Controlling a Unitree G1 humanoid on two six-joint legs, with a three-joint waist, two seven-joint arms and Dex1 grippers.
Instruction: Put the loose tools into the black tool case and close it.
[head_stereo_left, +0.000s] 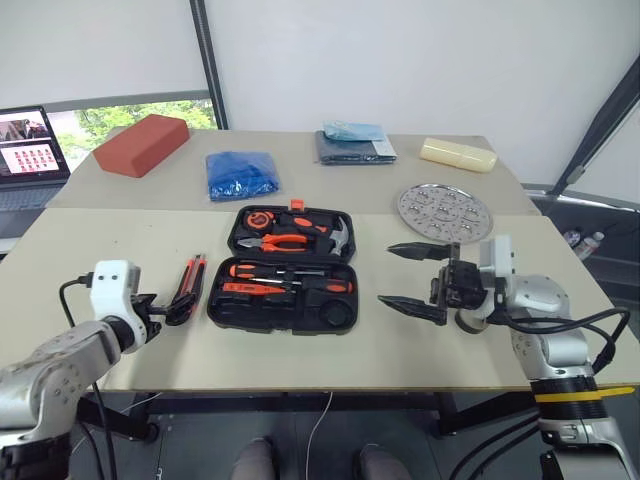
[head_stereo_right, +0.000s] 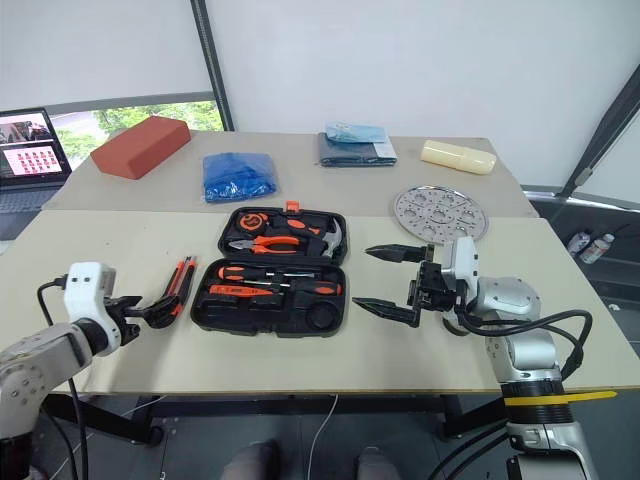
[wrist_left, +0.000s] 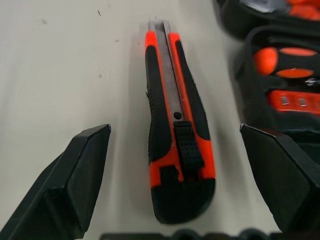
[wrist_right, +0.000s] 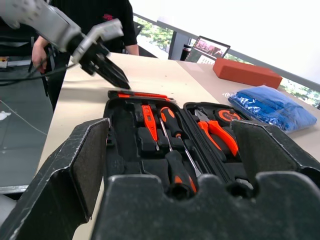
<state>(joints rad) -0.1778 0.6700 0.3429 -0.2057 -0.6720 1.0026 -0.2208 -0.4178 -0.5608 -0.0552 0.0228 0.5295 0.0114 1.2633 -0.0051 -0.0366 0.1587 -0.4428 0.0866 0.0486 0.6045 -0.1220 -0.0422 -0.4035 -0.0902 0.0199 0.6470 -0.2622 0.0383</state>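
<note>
The black tool case (head_stereo_left: 222, 300) lies open in the middle of the table. Two black-and-orange screwdrivers (head_stereo_left: 272, 271) and a small orange screwdriver (wrist_right: 149, 117) rest in its near half. A black-and-orange utility knife (wrist_left: 175, 145) lies on the table just left of the case. My left gripper (head_stereo_left: 178, 308) is open at the knife's near end, one finger on each side, neither touching it. Right of the case, my right gripper (head_stereo_left: 385, 273) hovers open and empty, pointing at the case.
Pliers (head_stereo_left: 280, 241), a hammer and a tape measure sit in the case's far half. Behind it are a blue cloth bundle (head_stereo_left: 242, 174), a red block (head_stereo_left: 142, 144), a dark folded cloth (head_stereo_left: 357, 145), a yellow roll (head_stereo_left: 458, 154) and a perforated metal disc (head_stereo_left: 444, 210). A laptop (head_stereo_left: 30, 150) stands far left.
</note>
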